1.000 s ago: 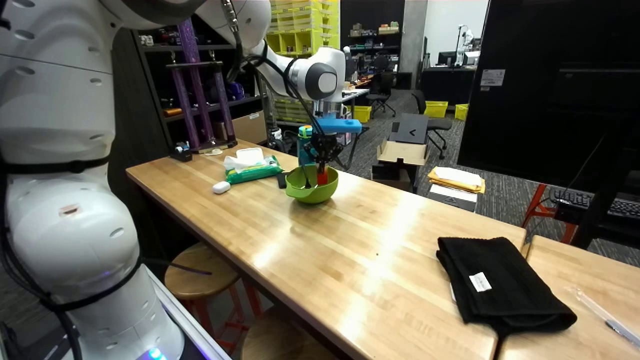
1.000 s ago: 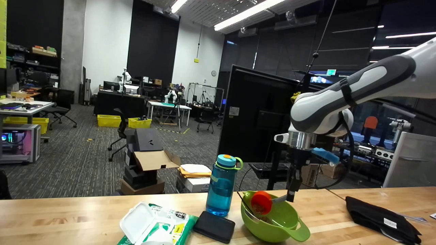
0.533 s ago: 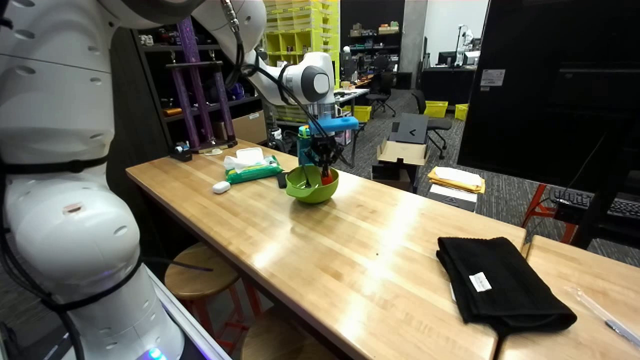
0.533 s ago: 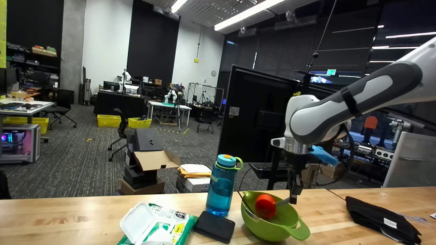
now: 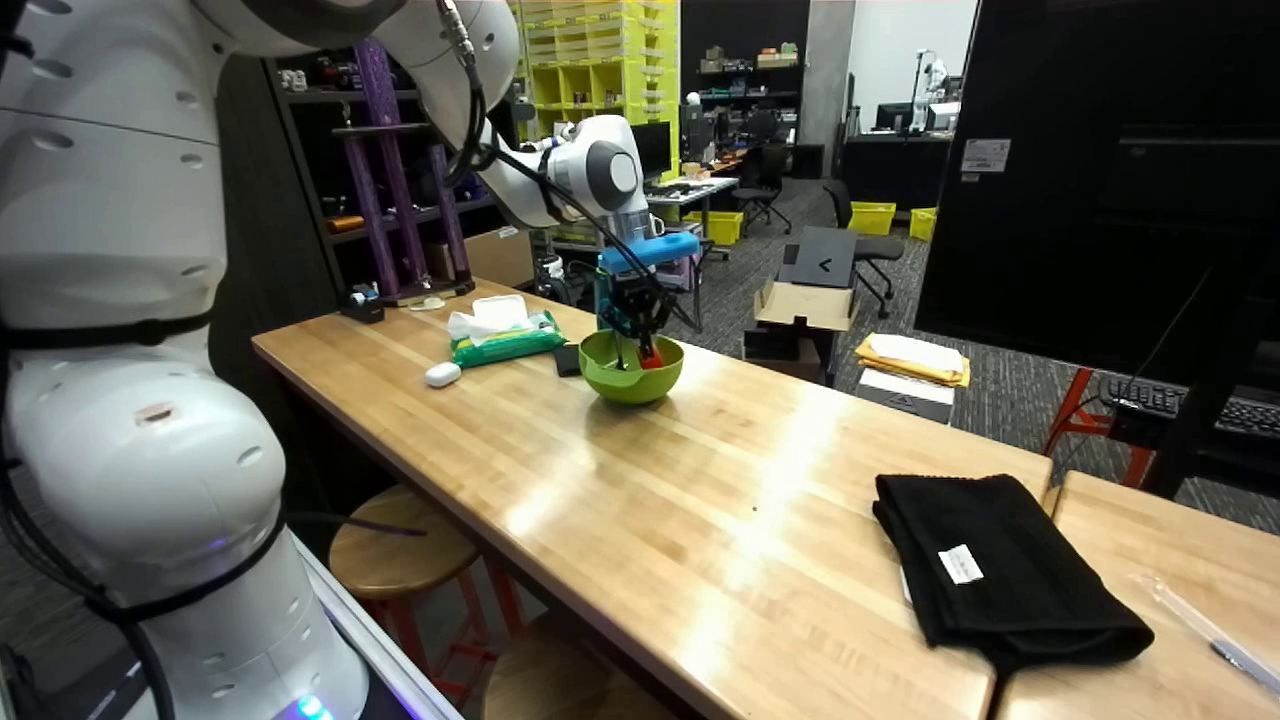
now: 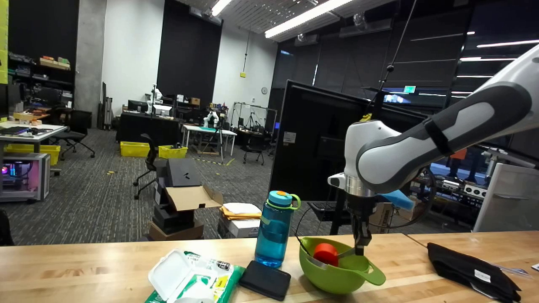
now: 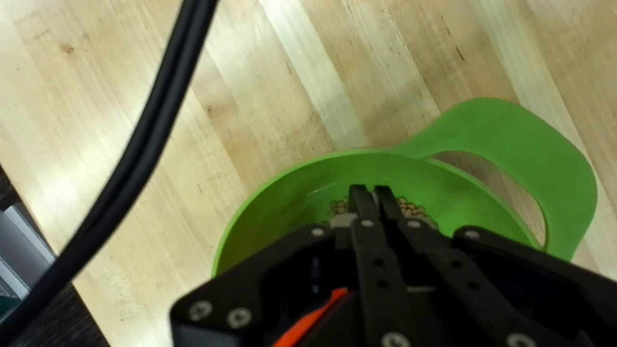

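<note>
Jaws tight, the gripper (image 7: 371,192) has the red scoop (image 6: 326,254) pinched by its grey handle (image 6: 346,253), a hold that likely lets it reach low inside the green bowl (image 6: 332,281), where brown pellets (image 7: 410,208) lie!

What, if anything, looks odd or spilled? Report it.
The wipes pack has its lid up and a wipe poking out, as if left unclosed. No clear spill: visible tan pellets lie inside the green bowl.

Free gap btwn bowl (image 6: 337,280) & blk cloth (image 6: 461,267), bottle (image 6: 273,231) in way opp. side
</note>
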Action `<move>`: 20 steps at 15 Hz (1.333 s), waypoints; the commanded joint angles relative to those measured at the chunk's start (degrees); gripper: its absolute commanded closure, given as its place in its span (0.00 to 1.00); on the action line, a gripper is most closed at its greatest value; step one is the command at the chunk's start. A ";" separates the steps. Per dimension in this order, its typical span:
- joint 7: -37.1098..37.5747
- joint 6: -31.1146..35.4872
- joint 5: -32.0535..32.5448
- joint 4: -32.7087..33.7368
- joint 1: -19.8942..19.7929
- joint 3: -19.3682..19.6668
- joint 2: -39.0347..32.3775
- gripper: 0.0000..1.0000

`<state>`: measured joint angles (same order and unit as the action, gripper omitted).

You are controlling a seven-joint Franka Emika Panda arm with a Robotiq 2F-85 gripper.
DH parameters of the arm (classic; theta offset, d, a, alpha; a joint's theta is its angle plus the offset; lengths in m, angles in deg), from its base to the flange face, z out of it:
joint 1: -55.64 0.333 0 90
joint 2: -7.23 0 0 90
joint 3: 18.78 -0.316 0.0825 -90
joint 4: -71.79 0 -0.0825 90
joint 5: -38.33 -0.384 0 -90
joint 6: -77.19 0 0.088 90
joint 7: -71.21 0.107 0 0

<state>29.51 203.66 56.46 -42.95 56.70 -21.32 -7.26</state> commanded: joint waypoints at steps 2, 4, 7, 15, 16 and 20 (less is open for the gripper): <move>1.23 1.28 1.93 -4.13 0.66 -0.72 3.91 0.99; 1.16 1.35 2.19 -5.26 0.64 -0.86 5.25 0.99; 1.31 1.51 3.13 -6.65 0.58 -0.75 7.06 0.99; 2.61 2.01 6.93 -11.03 1.24 -1.04 12.52 0.99; 2.85 2.03 7.35 -11.60 1.43 -1.15 13.20 0.99; 4.61 3.17 9.66 -14.29 2.13 -1.32 15.78 0.99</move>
<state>31.84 205.37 63.47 -53.46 58.10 -22.35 4.55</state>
